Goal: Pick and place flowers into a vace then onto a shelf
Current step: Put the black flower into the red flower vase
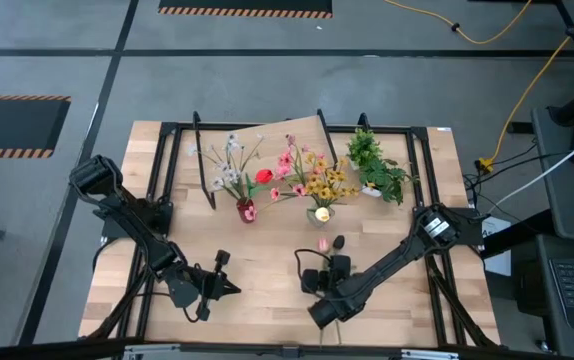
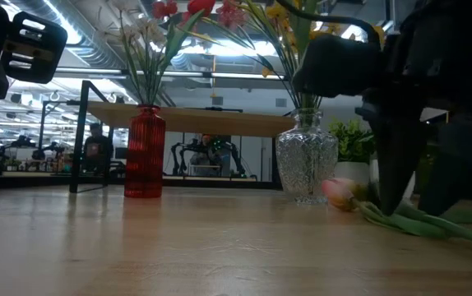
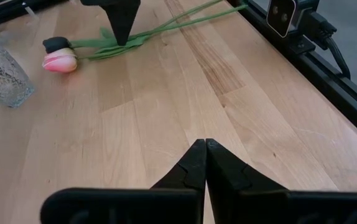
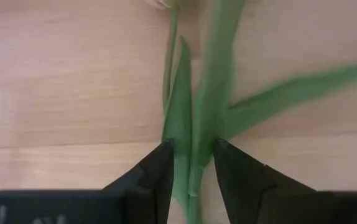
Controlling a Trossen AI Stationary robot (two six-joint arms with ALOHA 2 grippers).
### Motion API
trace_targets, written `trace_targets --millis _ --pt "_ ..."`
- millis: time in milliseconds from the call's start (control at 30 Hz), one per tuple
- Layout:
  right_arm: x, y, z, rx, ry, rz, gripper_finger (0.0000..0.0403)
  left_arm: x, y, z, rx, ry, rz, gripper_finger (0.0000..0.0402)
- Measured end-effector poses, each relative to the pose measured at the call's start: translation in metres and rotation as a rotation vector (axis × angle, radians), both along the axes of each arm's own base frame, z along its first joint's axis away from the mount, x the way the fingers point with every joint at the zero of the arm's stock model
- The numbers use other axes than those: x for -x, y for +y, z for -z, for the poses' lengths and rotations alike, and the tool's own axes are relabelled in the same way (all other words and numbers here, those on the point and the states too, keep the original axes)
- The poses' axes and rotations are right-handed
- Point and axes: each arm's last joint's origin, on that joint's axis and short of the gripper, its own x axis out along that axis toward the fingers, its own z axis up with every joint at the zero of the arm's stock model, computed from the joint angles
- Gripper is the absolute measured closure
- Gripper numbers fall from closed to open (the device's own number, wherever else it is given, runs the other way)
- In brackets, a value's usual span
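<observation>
In the high view the right gripper [image 1: 329, 268] sits low of centre, reaching down over two loose flowers [image 1: 324, 244] that lie on the tabletop [image 1: 257, 270] just below the clear glass vase [image 1: 320, 214]. Its wrist view shows the two dark fingers [image 4: 155, 177] parted, one on either side of the green stems and leaves [image 4: 194, 124], not yet pressed together on them. In the low view, at the right of the frame, the pink tulip head [image 2: 338, 192] rests on the wood beside the glass vase [image 2: 306, 168], with its stem trailing right under the dark gripper. The left gripper [image 1: 229, 288] waits in the lower left of the high view, its fingers [image 3: 194, 163] pressed together and holding nothing; its wrist view shows the pink head [image 3: 60, 61] and a dark head [image 3: 55, 43] side by side at upper left. A red vase [image 1: 246, 211] with stems stands left of the glass one, both in front of the shelf [image 1: 257, 150], and a potted plant [image 1: 377, 165] stands at upper right.
</observation>
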Motion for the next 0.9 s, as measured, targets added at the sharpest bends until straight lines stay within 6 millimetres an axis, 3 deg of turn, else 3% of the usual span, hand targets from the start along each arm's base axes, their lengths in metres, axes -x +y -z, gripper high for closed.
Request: trace_targets --millis 200,900 --pt "0.0055 0.0033 -0.009 0.014 -0.019 -0.004 0.0285 0.0 0.0 0.0 0.0 0.0 0.0 0.0398" --pt "0.0009 -0.0043 -0.0081 0.015 -0.013 0.008 0.0286 0.0 0.0 0.0 0.0 0.0 0.0 0.0397"
